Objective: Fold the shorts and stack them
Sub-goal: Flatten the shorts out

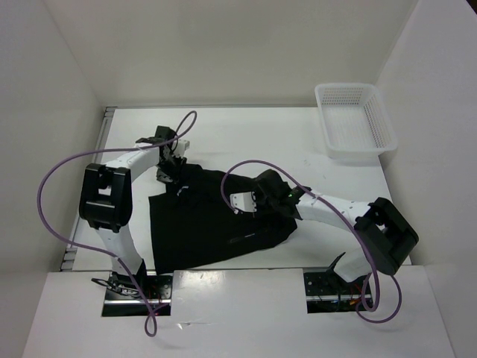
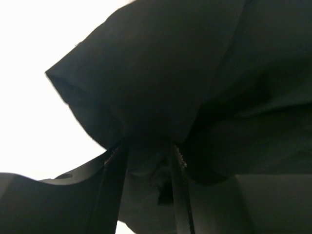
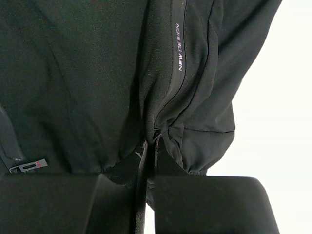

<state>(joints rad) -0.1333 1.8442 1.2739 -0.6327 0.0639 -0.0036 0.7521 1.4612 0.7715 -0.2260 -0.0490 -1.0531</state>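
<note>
There is one pair of black shorts [image 1: 216, 224], lying spread and rumpled on the white desk [image 1: 246, 142] in the lower middle of the overhead view, between the two arms. One white mesh basket [image 1: 346, 153] stands well apart at the upper right of the desk.

Two pincers are on the cloth. The left pincer [image 2: 146, 151] is at the upper left edge of the shorts. Its two fingers [image 2: 114, 185] stand partly apart with a bunch of fabric between them, and whether they actually clamp it cannot be told. The right pincer [image 3: 148, 141] is near the shorts' upper right part, closed tight on a thin fold beside a seam. Just above that fold runs one small pale printed mark [image 3: 178, 48], and one zip pull [image 3: 27, 166] shows at the lower left of the right wrist view.

Two purple cables loop over the scene, one [image 1: 56, 179] along the left arm and one [image 1: 250, 162] arching above the right arm, crossing over part of the shorts.
</note>
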